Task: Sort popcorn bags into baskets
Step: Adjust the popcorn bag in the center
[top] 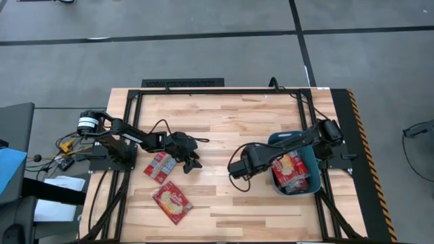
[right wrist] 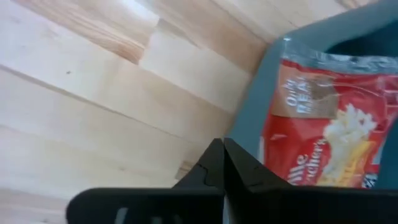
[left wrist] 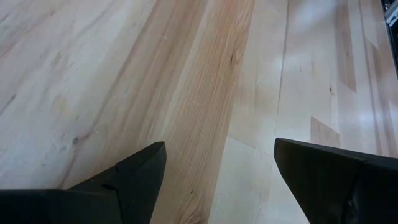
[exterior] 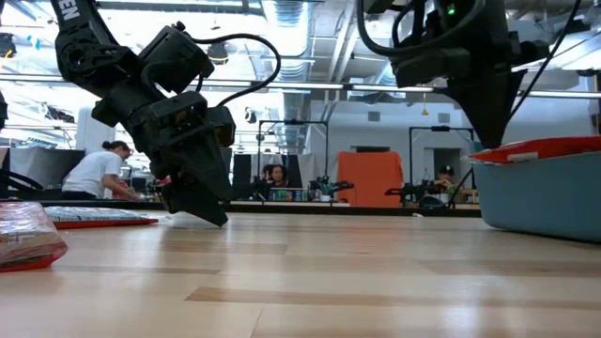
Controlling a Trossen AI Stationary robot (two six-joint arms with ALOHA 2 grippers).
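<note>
1. The wooden surface [top: 230, 122] carried everything.
2. The teal basket [top: 277, 141] sat at the surface's right edge, with several popcorn bags [top: 293, 169] piled inside it.
3. The right claw [top: 235, 173] hung over bare wood just left of the basket, its fingers pressed together and pinching nothing.
4. The left claw [top: 192, 153] was well to the basket's left, low over the wood, fingers spread and empty.
5. One loose popcorn bag [top: 160, 167] lay just beside the left claw, farther from the basket.
6. Another loose bag [top: 172, 201] lay near the first, toward the surface's front edge.
</note>
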